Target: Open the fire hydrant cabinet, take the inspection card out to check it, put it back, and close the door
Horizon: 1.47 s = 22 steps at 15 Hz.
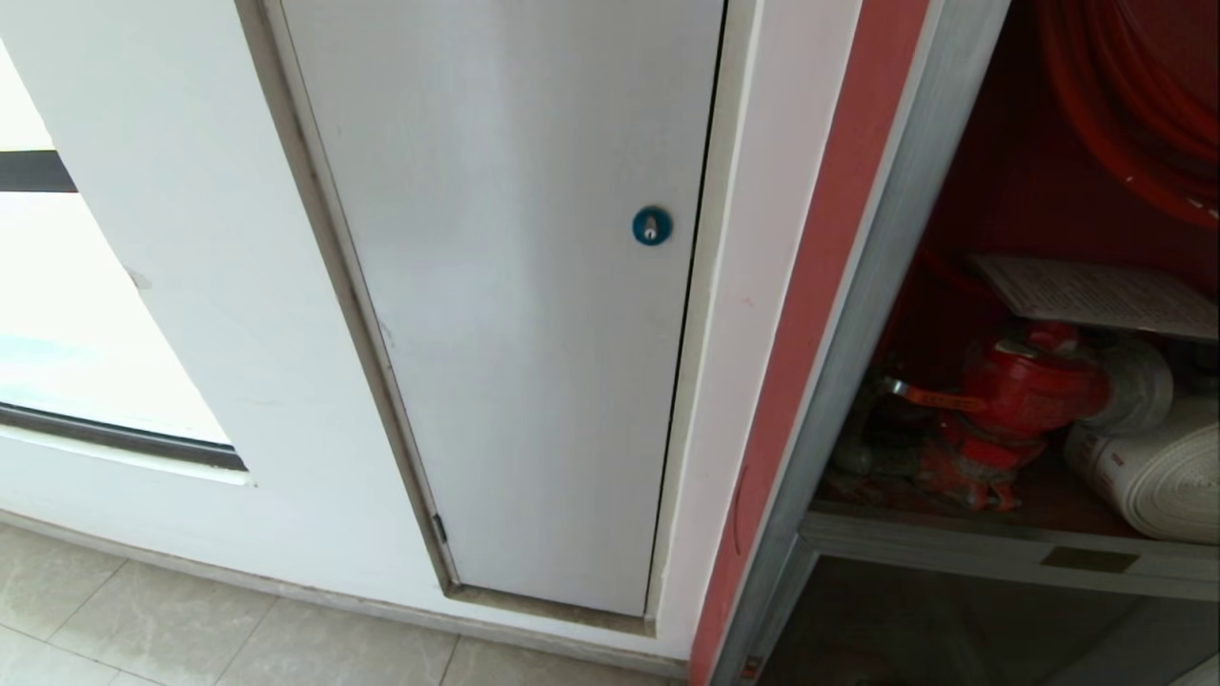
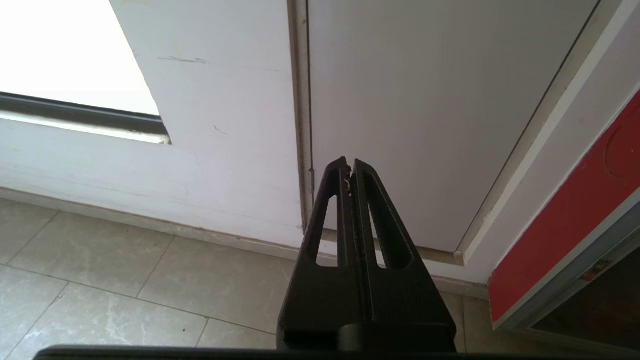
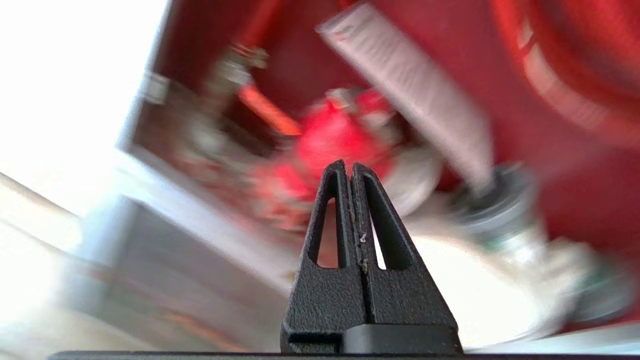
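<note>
My cabinet [image 1: 953, 286] stands open at about three o'clock in my head view, its silver frame running down beside a red strip of wall, its red inside bare to me. The card [image 1: 1096, 295] lies flat and pale in there, at roughly two o'clock from the red valve [image 1: 1020, 391], resting just above it with its printed lines faintly showing. A white rolled hose [image 1: 1163, 467] sits at four o'clock from the valve, touching the cabinet's lower ledge, and a red coiled hose [image 1: 1134, 105] hangs at twelve o'clock above the card. I cannot make out the door itself from here. At the centre of my head view is a white panel [image 1: 505, 305] with a round blue lock [image 1: 651, 226] at its three o'clock edge, and pale floor tiles [image 1: 191, 629] lie at seven o'clock. My right gripper [image 3: 350, 167] points into the cabinet, its two black fingers [image 3: 372, 220] pressed together with nothing between them; past the tips I see the valve [image 3: 335, 135] blurred, with the card [image 3: 410, 90] slanting at one o'clock from it, well apart from my fingertips. My left gripper [image 2: 349, 162] hangs low in front of the white panel [image 2: 430, 110], aimed at its bottom edge above the tiles [image 2: 125, 290], and its fingers [image 2: 372, 215] are together too, holding nothing.
</note>
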{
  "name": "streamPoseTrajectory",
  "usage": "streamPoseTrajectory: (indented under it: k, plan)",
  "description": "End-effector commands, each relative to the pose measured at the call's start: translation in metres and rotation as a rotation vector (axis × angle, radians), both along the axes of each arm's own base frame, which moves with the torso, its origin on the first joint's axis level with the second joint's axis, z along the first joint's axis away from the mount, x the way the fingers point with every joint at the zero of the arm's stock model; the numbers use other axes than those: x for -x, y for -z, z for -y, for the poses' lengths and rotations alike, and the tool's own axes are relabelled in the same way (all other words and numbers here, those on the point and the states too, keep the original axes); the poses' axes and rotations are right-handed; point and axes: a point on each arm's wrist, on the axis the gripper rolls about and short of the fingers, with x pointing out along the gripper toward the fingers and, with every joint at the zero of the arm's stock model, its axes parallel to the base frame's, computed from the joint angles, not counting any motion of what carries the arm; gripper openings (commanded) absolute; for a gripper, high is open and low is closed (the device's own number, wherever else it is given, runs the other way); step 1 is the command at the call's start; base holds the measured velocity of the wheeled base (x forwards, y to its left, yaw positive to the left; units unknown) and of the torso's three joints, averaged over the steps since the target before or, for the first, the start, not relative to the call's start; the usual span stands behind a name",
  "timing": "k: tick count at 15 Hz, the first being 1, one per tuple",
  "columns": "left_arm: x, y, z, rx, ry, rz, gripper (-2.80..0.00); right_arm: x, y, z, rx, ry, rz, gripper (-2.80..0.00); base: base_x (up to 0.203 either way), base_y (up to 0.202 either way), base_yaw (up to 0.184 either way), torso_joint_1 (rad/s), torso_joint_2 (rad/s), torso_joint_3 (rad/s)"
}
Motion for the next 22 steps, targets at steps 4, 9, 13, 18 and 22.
streamPoseTrajectory:
  k: [4, 9, 13, 18, 22]
  plan:
    - [0.0, 0.0, 0.0, 0.0, -0.001, -0.001, -2.8, 0.058, 0.044, -0.009, -0.252, -0.046, 0.126, -2.8, 0.0, 0.0, 0.0, 0.0, 0.0, 0.0]
    - [0.0, 0.0, 0.0, 0.0, -0.001, -0.001, -2.8, 0.08, 0.085, -0.009, -0.317, -0.073, 0.174, -2.8, 0.0, 0.0, 0.0, 0.0, 0.0, 0.0]
    - [0.0, 0.0, 0.0, 0.0, -0.001, -0.001, -2.8, 0.079, 0.106, -0.008, -0.435, -0.034, 0.147, -2.8, 0.0, 0.0, 0.0, 0.0, 0.0, 0.0]
    - [0.0, 0.0, 0.0, 0.0, -0.001, -0.001, -2.8, 0.085, 0.133, -0.008, -0.546, -0.05, 0.153, -2.8, 0.0, 0.0, 0.0, 0.0, 0.0, 0.0]
    - [0.0, 0.0, 0.0, 0.0, -0.001, -0.001, -2.8, 0.086, 0.156, -0.008, -0.582, -0.042, 0.092, -2.8, 0.0, 0.0, 0.0, 0.0, 0.0, 0.0]
